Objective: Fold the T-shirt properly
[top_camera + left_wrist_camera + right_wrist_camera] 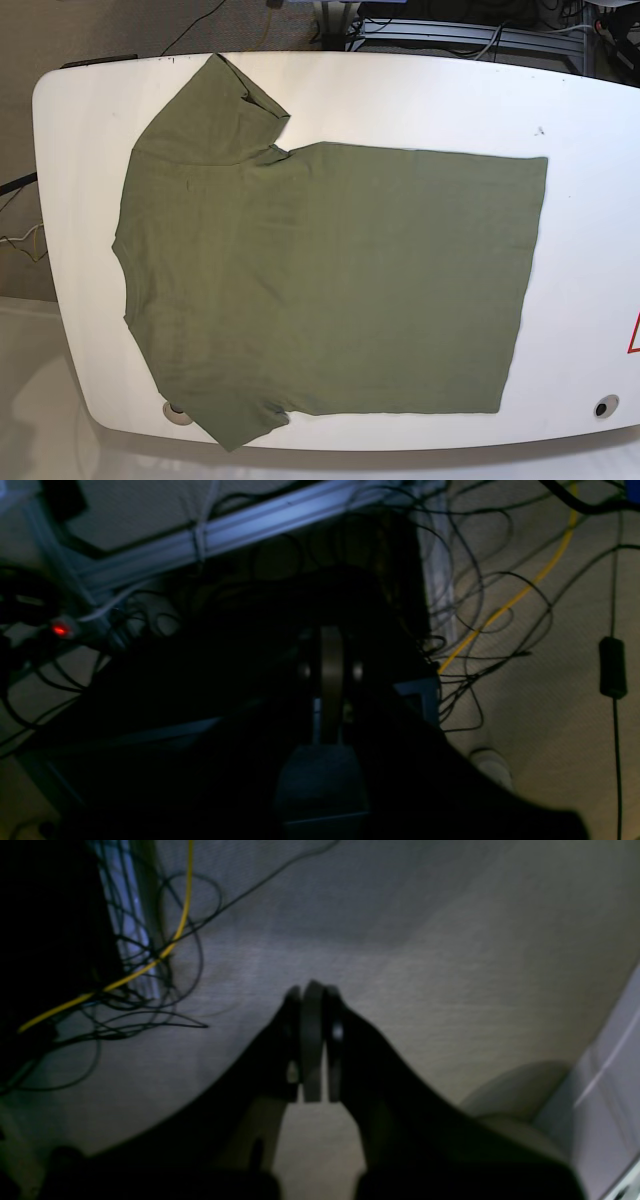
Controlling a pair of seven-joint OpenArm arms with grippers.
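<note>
We see a white table (590,200), and a yellow cable (520,592) among tangled black wires (480,630) right of the gripper.

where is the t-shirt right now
In the base view the T-shirt lies spread flat on the white table, covering most of it, with its collar and sleeves toward the view's left and its hem toward the right.
</note>
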